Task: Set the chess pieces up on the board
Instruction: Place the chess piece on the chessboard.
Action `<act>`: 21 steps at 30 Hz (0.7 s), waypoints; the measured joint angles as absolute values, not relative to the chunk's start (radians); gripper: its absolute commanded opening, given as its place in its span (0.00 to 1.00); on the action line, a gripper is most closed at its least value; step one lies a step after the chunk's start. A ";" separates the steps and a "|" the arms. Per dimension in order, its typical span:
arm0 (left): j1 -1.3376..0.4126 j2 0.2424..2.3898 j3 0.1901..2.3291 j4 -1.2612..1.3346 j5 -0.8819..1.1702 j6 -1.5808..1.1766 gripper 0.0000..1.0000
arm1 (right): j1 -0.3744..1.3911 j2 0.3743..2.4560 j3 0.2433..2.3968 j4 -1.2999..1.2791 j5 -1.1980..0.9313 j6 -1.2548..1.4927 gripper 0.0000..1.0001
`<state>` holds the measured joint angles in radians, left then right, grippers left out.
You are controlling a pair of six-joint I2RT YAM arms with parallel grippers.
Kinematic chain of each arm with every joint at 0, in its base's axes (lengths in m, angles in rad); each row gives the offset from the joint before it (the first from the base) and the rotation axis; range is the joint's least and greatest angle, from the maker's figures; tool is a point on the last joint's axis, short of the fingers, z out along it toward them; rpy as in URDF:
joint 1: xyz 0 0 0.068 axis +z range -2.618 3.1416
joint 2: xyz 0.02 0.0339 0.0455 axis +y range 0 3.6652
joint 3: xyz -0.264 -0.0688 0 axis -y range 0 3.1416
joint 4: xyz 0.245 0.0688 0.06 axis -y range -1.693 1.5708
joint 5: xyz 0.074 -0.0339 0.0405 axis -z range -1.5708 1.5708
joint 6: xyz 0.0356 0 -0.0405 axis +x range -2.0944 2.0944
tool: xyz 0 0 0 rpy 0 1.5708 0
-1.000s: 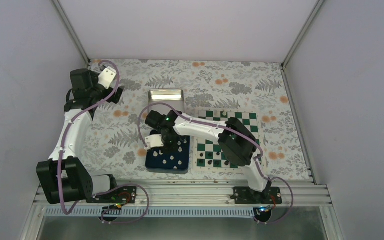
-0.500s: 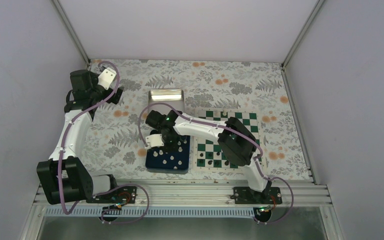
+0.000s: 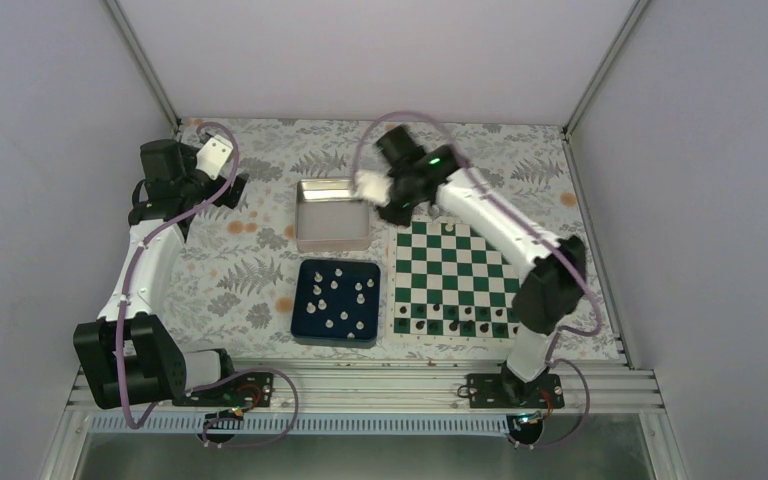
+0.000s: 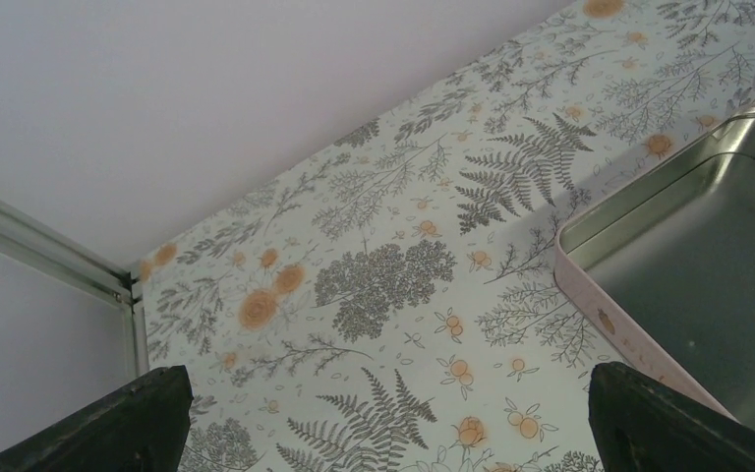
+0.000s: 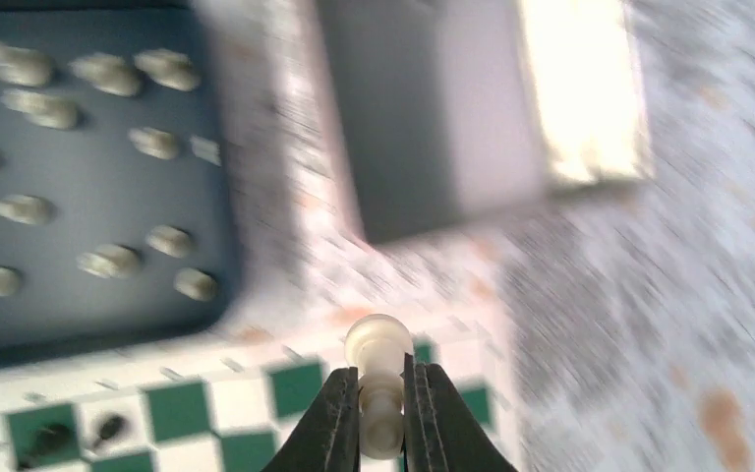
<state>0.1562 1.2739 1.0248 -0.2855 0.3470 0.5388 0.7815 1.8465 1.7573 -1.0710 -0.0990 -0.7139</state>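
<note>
My right gripper (image 5: 381, 405) is shut on a white chess piece (image 5: 380, 346), its round end poking out past the fingertips. It hangs over the far left corner of the green and white board (image 3: 455, 280), next to the tin; the right wrist view is blurred by motion. Several more white chess pieces (image 3: 340, 300) lie in the dark blue tray (image 3: 305, 330) to the left of the board. My left gripper (image 4: 383, 433) stands open and empty above the flowered tablecloth at the far left, its dark fingertips (image 4: 128, 418) wide apart.
A shiny metal tin (image 3: 332, 215) stands behind the blue tray, also by the left gripper's right fingertip as tin (image 4: 688, 265). Small black figures (image 3: 450, 318) line the board's near rows. Metal frame posts and white walls close in the table.
The right gripper closed on a white piece in the blue tray, then swung up and away to the board's far left corner. The left arm has not moved.
</note>
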 measured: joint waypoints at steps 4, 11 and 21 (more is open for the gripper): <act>0.156 1.274 1.025 -0.285 0.354 0.538 1.00 | 0.537 1.748 1.747 -1.072 -0.076 -0.735 0.04; 0.156 1.274 1.025 -0.282 0.368 0.534 1.00 | 0.205 1.753 1.641 -1.068 -0.076 -0.802 0.04; 0.156 1.274 1.025 -0.282 0.368 0.535 1.00 | 0.111 1.849 1.528 -1.030 -0.093 -0.842 0.04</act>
